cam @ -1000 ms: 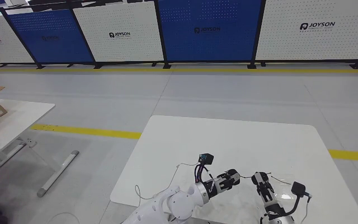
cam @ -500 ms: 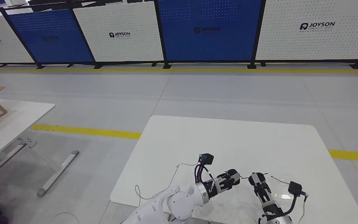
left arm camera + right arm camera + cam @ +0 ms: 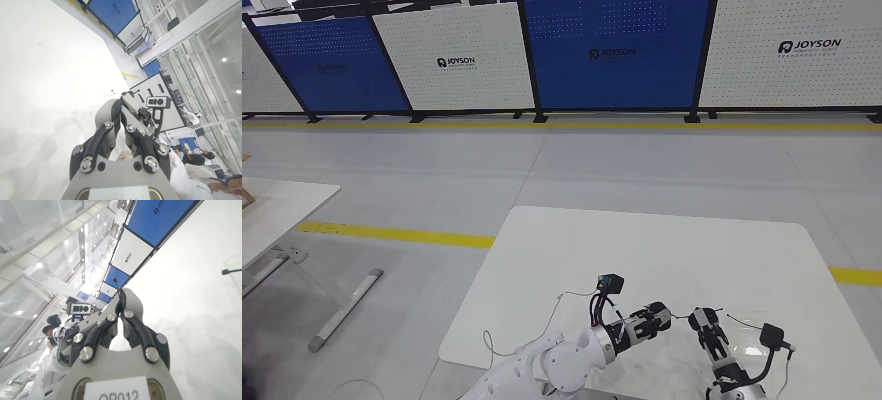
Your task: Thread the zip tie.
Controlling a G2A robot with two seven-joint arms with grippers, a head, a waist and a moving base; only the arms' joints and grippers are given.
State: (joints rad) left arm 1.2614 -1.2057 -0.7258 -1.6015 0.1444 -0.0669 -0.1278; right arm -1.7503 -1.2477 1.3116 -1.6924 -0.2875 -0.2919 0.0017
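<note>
My right gripper (image 3: 119, 306) is shut on a thin black zip tie (image 3: 117, 287). The tie's small square head (image 3: 114, 278) sticks out past the fingertips. In the top view this gripper (image 3: 700, 321) is held high over the white table's (image 3: 662, 250) near edge, tip to tip with my left gripper (image 3: 660, 320). My left gripper (image 3: 120, 111) is shut, and I cannot tell whether anything is between its pads. Just beyond it the right gripper's fingertips (image 3: 127, 98) show, with a short black end of the tie (image 3: 137, 91) poking out.
A see-through sheet (image 3: 233, 270) lies on the table beside my right gripper, with a thin dark-tipped rod (image 3: 225, 272) over it. A tiny dark speck (image 3: 112, 92) sits on the table. The far part of the tabletop (image 3: 642, 235) is bare.
My right gripper has shifted a little to the left, closing the gap to the left gripper. The left arm has stayed still.
</note>
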